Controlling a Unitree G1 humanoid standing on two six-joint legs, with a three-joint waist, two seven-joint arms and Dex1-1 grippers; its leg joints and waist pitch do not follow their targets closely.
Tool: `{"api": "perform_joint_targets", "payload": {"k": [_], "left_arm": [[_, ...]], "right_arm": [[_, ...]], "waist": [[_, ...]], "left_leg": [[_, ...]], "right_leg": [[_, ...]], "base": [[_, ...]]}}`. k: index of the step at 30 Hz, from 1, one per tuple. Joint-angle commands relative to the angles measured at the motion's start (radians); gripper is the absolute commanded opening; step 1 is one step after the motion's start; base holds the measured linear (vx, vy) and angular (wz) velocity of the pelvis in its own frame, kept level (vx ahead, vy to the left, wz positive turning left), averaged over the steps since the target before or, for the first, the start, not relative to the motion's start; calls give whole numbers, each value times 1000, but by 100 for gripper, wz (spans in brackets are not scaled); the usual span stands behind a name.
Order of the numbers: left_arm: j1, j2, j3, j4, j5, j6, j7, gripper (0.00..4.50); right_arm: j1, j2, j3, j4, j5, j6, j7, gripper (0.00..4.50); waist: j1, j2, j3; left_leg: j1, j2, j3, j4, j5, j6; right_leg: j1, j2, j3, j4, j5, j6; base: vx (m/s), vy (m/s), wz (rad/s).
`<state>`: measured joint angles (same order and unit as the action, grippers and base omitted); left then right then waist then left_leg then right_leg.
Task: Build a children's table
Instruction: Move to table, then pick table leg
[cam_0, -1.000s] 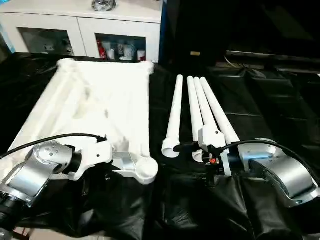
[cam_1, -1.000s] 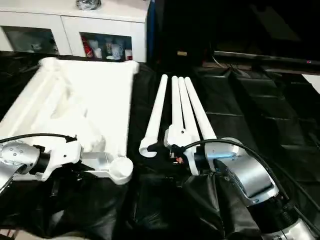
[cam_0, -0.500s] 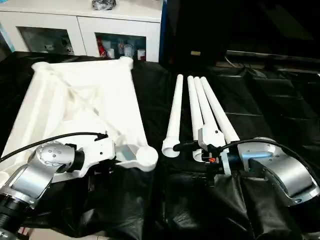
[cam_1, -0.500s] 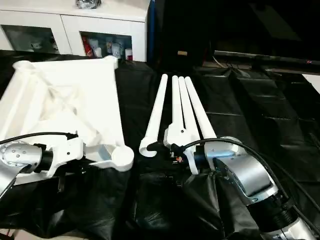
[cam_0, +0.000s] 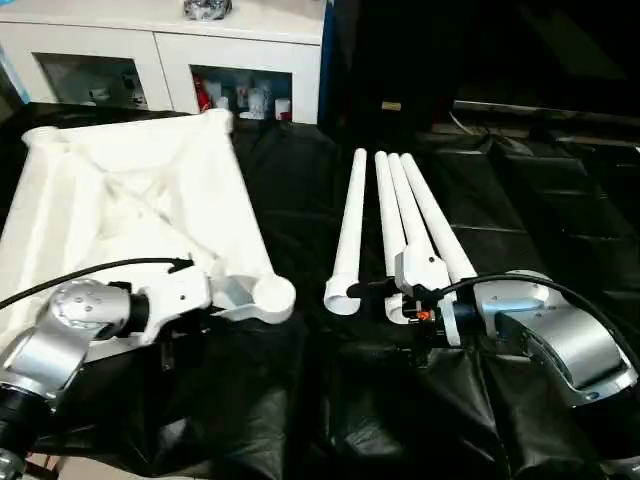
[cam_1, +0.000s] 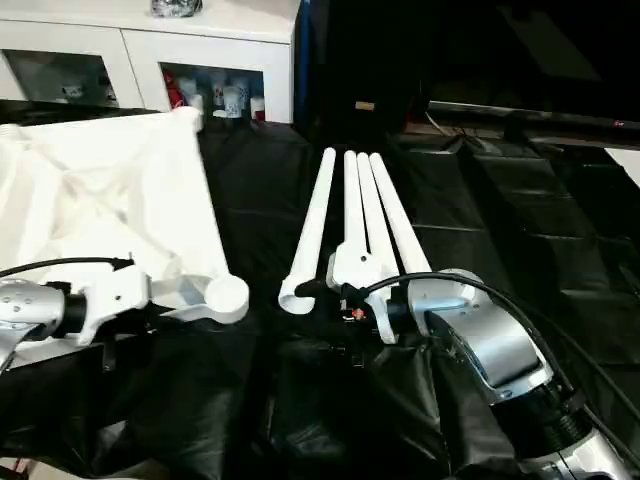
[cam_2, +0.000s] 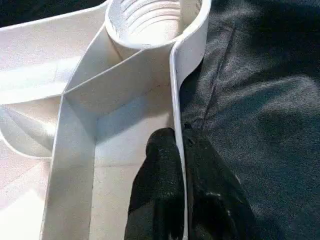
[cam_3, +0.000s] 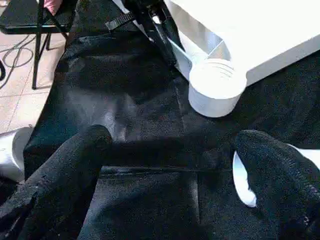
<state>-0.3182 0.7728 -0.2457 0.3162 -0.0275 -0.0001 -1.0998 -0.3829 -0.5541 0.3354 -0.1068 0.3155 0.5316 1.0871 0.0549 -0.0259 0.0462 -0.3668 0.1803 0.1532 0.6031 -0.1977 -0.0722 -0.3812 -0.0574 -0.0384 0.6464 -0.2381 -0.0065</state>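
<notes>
The children's table lies in parts on black cloth. Its white top (cam_0: 120, 200) rests upside down at the left, ribs up, with a round corner socket (cam_0: 272, 296) nearest me. My left gripper (cam_2: 181, 150) is shut on the thin rim wall just left of that socket. Several white tubular legs (cam_0: 400, 215) lie side by side in the middle. At their near ends is my right gripper (cam_0: 385, 305), its black fingers (cam_3: 65, 165) spread open and holding nothing. One leg end (cam_3: 242, 185) shows beside a finger.
A white cabinet (cam_0: 160, 50) with glass-fronted compartments stands behind the table top. Wrinkled black cloth (cam_0: 520, 200) covers the whole work surface. A black chair frame (cam_3: 30, 30) stands on the tiled floor beyond the cloth's edge.
The table top has swung and slid to the left with my left gripper holding its rim; the near corner socket has moved left and away from me. The right arm and the legs have stayed put.
</notes>
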Motion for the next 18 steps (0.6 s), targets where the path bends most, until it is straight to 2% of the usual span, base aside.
{"api": "perform_joint_targets", "payload": {"k": [1, 2, 3, 6, 7, 9, 11, 13, 14, 15, 17, 18], "left_arm": [[-16, 4, 34, -7, -12, -42, 8, 45], [-16, 6, 45, -5, -32, -42, -5, 57], [-13, 8, 57, -17, -49, -32, -11, 57], [-5, 14, 67, -34, -65, -22, -24, 94], [-5, 14, 67, -34, -65, -22, -24, 97], [26, 25, 99, -95, -108, 15, -33, 106], [54, 22, 147, -167, -167, 72, -25, 123], [71, -1, 209, -232, -235, 126, 18, 143], [73, -6, 221, -238, -247, 132, 28, 153], [69, -55, 261, -287, -277, 189, 118, 167], [67, -81, 273, -297, -278, 189, 159, 184], [68, -118, 280, -313, -272, 203, 217, 189]], "right_arm": [[-11, -3, -7, 2, -4, -10, -2, 450], [-10, 0, -13, 0, -2, -7, -6, 450], [-9, 3, -17, 0, 0, -6, -10, 450], [-9, 8, -19, 1, 1, -6, -16, 450], [-9, 8, -19, 1, 1, -6, -16, 450], [-3, 22, -36, -10, 18, 6, -32, 450], [6, 28, -54, -32, 36, 24, -43, 450], [11, 49, -70, -47, 37, 30, -81, 450], [11, 57, -71, -47, 34, 29, -92, 450], [-3, 95, -97, -35, 3, 59, -195, 450], [-14, 121, -108, -19, -8, 76, -244, 450], [-31, 172, -133, 12, 1, 106, -306, 450]], "waist": [[7, 15, -60], [9, 20, -59], [9, 18, -59], [11, 19, -57], [12, 22, -57], [11, 15, -56], [11, 16, -55], [11, 9, -54], [11, 12, -54], [11, 10, -53], [11, 12, -54], [10, 6, -52]], "left_leg": [[12, 43, -5, -68, -103, 29], [12, 44, -6, -69, -108, 27], [13, 44, -6, -70, -118, 23], [15, 46, -6, -72, -140, 12], [17, 46, -5, -72, -149, 7], [16, 46, -4, -73, -157, 2], [15, 48, -5, -74, -157, -1], [15, 47, -3, -74, -150, 1], [16, 45, -1, -73, -151, 1], [16, 44, -1, -72, -150, 2], [18, 45, 0, -72, -146, -11], [14, 44, 0, -74, -145, -13]], "right_leg": [[47, -73, 45, -63, 98, -259], [46, -74, 45, -63, 92, -260], [46, -73, 44, -64, 81, -259], [45, -74, 44, -64, 60, -264], [43, -74, 44, -66, 49, -262], [44, -75, 45, -67, 28, -257], [44, -77, 46, -64, 24, -262], [41, -74, 44, -65, 16, -263], [39, -71, 44, -67, 4, -259], [39, -71, 44, -68, -1, -257], [37, -71, 43, -68, -9, -257], [40, -70, 44, -69, -30, -246]], "base": [[0, 0, 0], [0, 0, 0], [0, 0, 0], [0, 0, 0], [0, 0, 0], [0, 0, 0], [0, 0, 0], [0, 0, 0], [0, 0, 0], [0, 0, 0], [0, 0, 0], [0, 0, 0]]}}
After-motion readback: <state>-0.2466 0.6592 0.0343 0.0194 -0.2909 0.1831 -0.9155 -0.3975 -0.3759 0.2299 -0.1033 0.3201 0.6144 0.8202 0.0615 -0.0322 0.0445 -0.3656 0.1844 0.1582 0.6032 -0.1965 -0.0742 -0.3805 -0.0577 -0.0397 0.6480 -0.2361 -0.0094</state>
